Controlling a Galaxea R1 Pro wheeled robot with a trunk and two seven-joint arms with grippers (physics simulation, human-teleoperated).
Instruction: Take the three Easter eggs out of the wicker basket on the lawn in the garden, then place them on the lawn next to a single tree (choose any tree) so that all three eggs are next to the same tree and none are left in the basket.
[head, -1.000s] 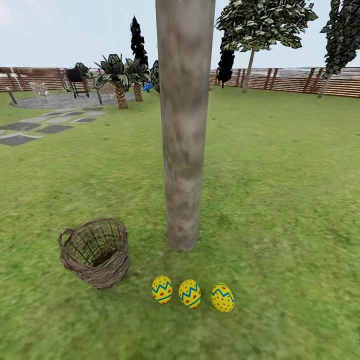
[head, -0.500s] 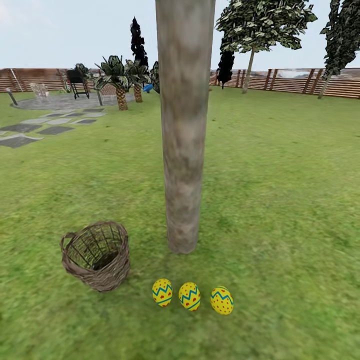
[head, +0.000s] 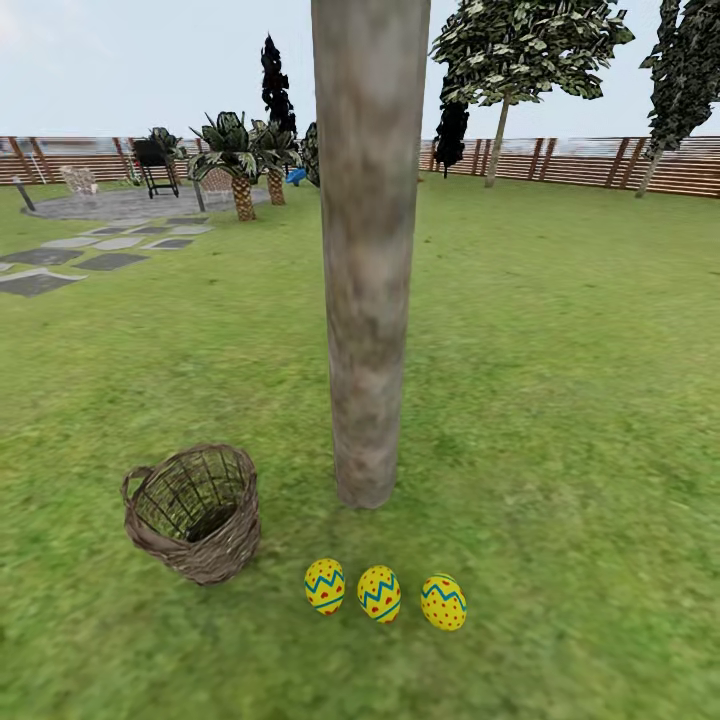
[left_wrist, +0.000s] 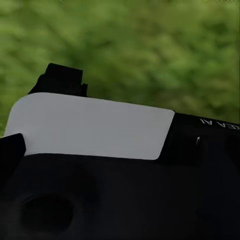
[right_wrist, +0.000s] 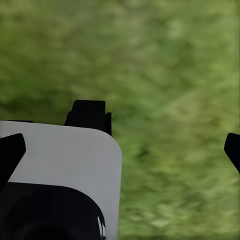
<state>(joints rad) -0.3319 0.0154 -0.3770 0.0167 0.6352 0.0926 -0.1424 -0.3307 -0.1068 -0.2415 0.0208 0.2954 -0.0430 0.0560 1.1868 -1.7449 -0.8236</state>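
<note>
All three Easter eggs (head: 382, 592) lie in a row on the lawn (head: 560, 400) at the foot of the tree (head: 368, 300), the wicker basket (head: 194, 512) beside them looking empty. Both grippers' fingers stand open. Best leave the eggs undisturbed.

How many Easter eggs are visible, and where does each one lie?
3, in a row on the lawn before the tree: left egg, middle egg, right egg. The basket looks empty.

Bright, even daylight; faint shadows, wrist views blurred
</note>
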